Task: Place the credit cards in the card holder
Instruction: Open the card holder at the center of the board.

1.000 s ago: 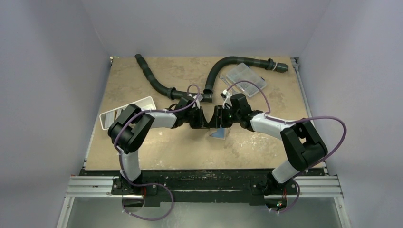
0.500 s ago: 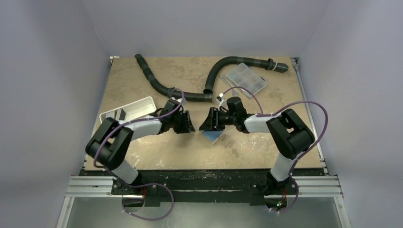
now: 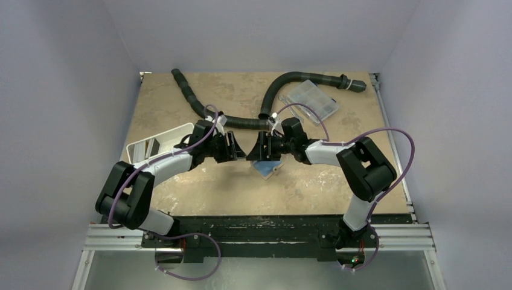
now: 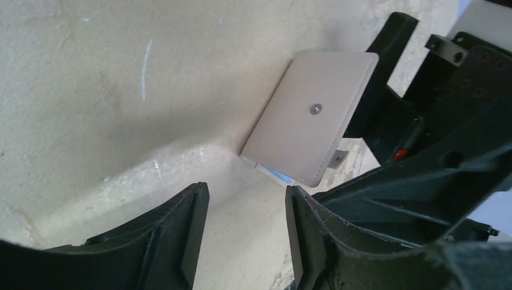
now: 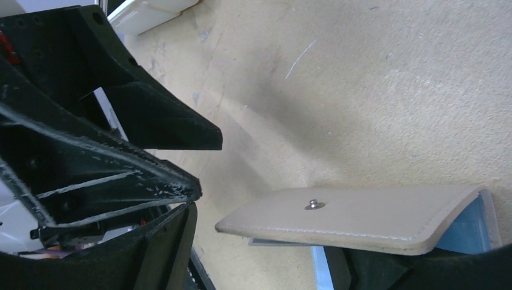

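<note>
2 wrist views: card holder (image 4: 314, 130) tan, snap stud (image 4: 316, 109) | top: looks bluish

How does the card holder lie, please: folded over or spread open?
Partly open: the card holder has its tan flap, snap stud up, standing raised, leaving the blue inside showing from above.

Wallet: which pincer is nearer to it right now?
Right. The right pincer hangs open right at the far edge of the wallet; the left pincer sits off to its left, only slightly farther away.
</note>
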Robot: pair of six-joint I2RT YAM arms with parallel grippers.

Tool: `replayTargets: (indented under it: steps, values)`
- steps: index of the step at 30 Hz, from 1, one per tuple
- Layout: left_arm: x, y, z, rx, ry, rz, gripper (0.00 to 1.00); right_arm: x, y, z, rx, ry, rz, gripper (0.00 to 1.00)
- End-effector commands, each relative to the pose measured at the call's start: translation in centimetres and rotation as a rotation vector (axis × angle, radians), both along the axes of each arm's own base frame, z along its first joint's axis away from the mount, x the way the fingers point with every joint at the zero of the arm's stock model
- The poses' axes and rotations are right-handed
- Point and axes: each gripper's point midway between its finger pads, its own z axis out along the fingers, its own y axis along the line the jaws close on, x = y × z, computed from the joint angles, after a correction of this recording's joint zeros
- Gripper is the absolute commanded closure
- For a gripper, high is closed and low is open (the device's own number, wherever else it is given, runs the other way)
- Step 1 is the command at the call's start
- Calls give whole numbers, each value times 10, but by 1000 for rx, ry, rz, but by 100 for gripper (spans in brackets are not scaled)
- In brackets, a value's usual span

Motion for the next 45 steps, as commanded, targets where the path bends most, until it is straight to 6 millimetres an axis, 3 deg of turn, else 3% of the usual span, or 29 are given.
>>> replayTargets:
  steps: [1,6,10,15,20,23,26,31,37,41,45]
  values:
    - [17,-18,33,-108,-100,-19,46,20,3,25,-12,-83,-25,19]
    - [15,8,33,24,-115,59,49,38,-1,18,-139,-113,-75,27]
    - [12,27,39,91,-136,110,48,42,5,9,-234,-132,-32,22]
    - [18,28,57,74,-185,134,47,50,17,-10,-318,-186,27,18]
    - [23,21,65,25,-201,137,49,54,29,-34,-372,-255,129,27]
    - [24,14,70,-26,-201,132,50,40,36,-51,-402,-249,241,34]
    - [28,12,80,-54,-208,142,52,18,36,-62,-433,-220,305,32]
    - [41,7,90,-98,-216,157,55,-25,31,-63,-376,-204,393,28]
    - [51,-17,56,-205,-114,135,75,-54,25,-54,-259,-179,400,40]
    - [48,-28,42,-224,-95,108,78,-58,21,-54,-235,-174,388,55]
    - [51,-26,28,-194,-75,134,86,-62,17,-49,-201,-169,373,69]
